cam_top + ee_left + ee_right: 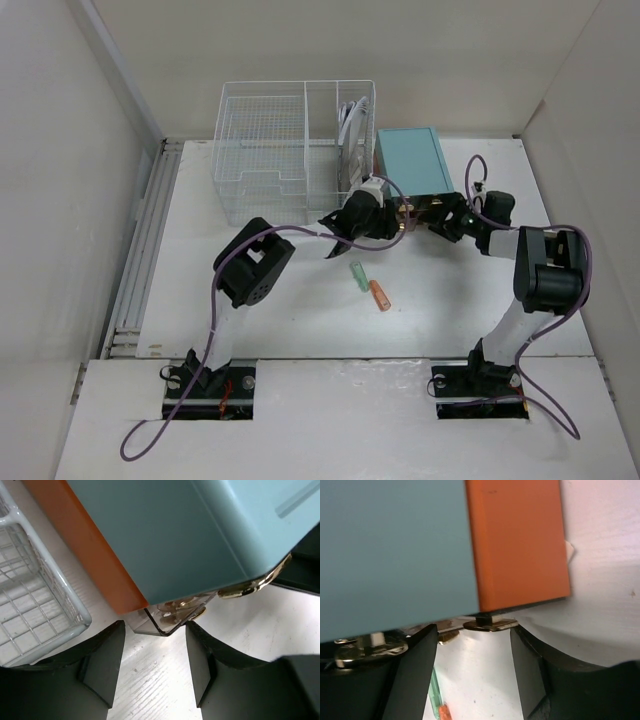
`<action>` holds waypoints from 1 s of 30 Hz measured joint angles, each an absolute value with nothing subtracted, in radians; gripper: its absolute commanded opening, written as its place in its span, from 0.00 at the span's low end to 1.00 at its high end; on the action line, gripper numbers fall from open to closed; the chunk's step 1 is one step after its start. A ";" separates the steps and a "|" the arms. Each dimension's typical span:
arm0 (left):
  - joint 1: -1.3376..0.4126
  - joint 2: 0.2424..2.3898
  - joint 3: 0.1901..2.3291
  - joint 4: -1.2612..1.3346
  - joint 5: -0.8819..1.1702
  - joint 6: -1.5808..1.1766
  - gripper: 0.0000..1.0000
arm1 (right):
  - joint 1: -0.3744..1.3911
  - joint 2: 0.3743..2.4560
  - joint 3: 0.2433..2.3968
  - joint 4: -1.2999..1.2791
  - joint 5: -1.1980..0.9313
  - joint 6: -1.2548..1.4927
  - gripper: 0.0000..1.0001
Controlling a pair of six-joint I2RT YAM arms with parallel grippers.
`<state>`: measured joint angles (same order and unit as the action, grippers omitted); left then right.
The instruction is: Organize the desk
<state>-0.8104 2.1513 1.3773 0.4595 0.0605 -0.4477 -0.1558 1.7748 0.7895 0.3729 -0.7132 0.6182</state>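
From above, the matte white rectangular desk (300, 325) carries a teal metal drawer box (412, 160) at its far side, long axis running away from the bases, beside a white wire basket (265, 140). The left arm (255, 272) and right arm (548, 268) meet at its near end, equally close. A green marker (357, 274) and an orange marker (379, 296) lie loose on the bases' side of them. On the left wrist, the left gripper (155, 630) stands half-spread and empty, with the box's clear, brass-fitted handle (167, 620) just ahead and the basket close by. On the right wrist, the right gripper (472, 632) gapes empty under the box's orange panel (517, 540).

One wire basket (262, 150), one teal box (412, 160), two markers (357, 275) (380, 296)
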 measured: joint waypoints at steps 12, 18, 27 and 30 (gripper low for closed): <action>-0.809 2.179 1.434 0.425 0.067 -0.455 0.48 | -0.151 1.774 0.702 0.474 -0.674 0.698 0.65; -0.808 2.184 1.457 0.390 0.067 -0.456 0.48 | -0.158 1.776 0.688 0.563 -0.669 0.745 0.65; -0.808 2.185 1.458 0.389 0.051 -0.480 0.48 | -0.163 1.789 0.670 0.664 -0.651 0.797 0.65; -0.811 2.185 1.458 0.389 0.033 -0.498 0.48 | -0.163 1.795 0.670 0.669 -0.649 0.809 0.65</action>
<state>-0.8108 2.1845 1.4578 0.3893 0.0334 -0.4984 -0.1631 1.7950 0.6701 0.6685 -0.6495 0.8085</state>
